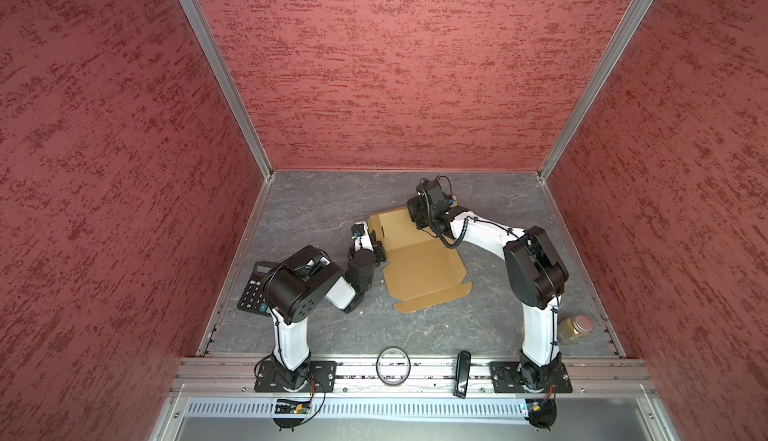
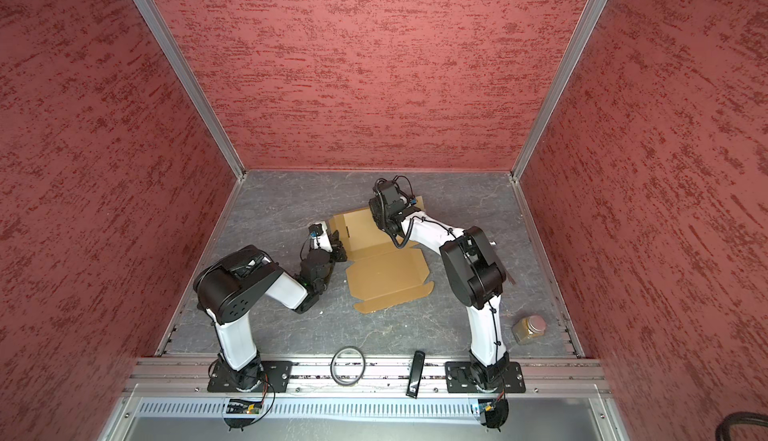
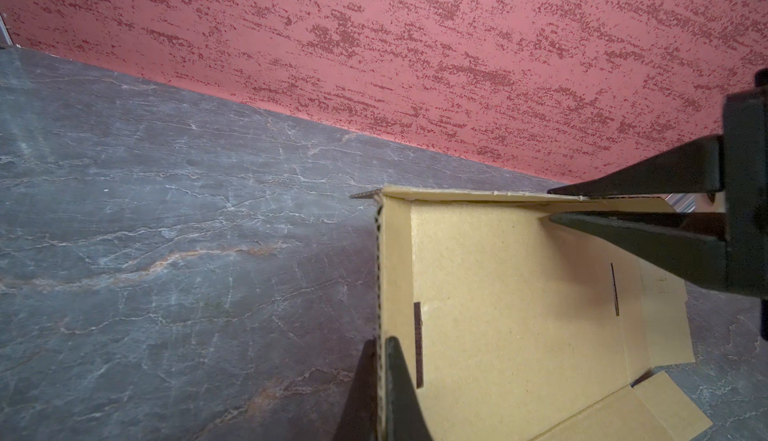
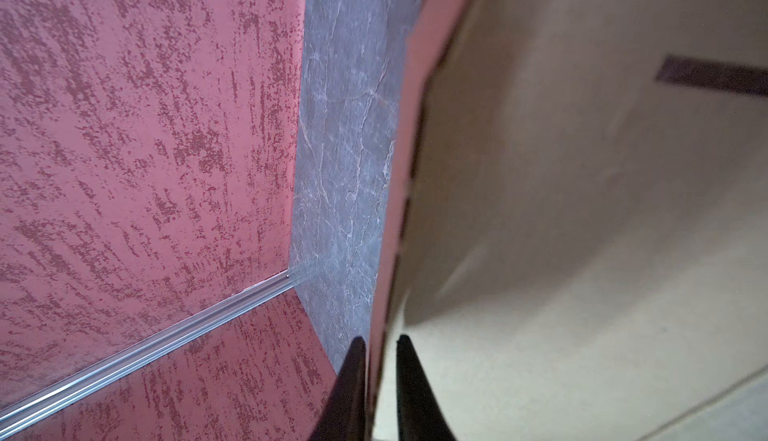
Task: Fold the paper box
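On paper box [image 1: 419, 268] walls, left fingers [image 3: 403, 393], right fingers [image 3: 644, 235] clamped, elbows high.

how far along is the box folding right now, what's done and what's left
Done: the paper box has its left wall and back wall standing. In hand: the left gripper pinches the left wall; the right gripper grips the back wall. Left: the lid panel and its tuck flap lie flat on the table, so closing is not yet done. The right side is hidden behind the arm.
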Controlling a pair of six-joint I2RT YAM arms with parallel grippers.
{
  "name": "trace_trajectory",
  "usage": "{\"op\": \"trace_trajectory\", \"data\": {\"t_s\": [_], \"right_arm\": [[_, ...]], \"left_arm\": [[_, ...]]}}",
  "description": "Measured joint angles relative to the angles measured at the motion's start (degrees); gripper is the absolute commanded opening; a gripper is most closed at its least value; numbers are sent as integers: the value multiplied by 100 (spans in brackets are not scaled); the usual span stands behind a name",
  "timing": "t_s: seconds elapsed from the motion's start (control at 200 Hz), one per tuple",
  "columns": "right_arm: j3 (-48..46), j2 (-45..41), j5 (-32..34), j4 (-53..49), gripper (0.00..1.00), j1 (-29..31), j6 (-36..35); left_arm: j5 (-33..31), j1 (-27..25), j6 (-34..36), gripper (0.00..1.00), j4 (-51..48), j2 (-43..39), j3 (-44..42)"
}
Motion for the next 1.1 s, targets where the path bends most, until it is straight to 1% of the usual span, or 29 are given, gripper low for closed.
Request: {"op": "trace_trajectory", "data": {"t_s": [0.105,0.271,0.626,0.781,0.957,1.102], "right_arm": [[0,26,0,70,11,-15,0],[0,37,-2,118,9,-20,-7],[-74,35,0,245,8,-20,-72],[-254,35,9,385,8,-26,-103],[-468,-11,20,549,8,-50,-160],[-638,-122,15,748,8,-72,-223]], "left_arm": [[-2,0,0,3,35,35,0],[-13,0,4,7,94,83,2],[-81,-4,133,27,120,94,4],[-170,-4,166,33,74,63,4],[-269,-4,166,37,-247,-284,-2],[-308,-7,114,39,-627,-688,-7]]}}
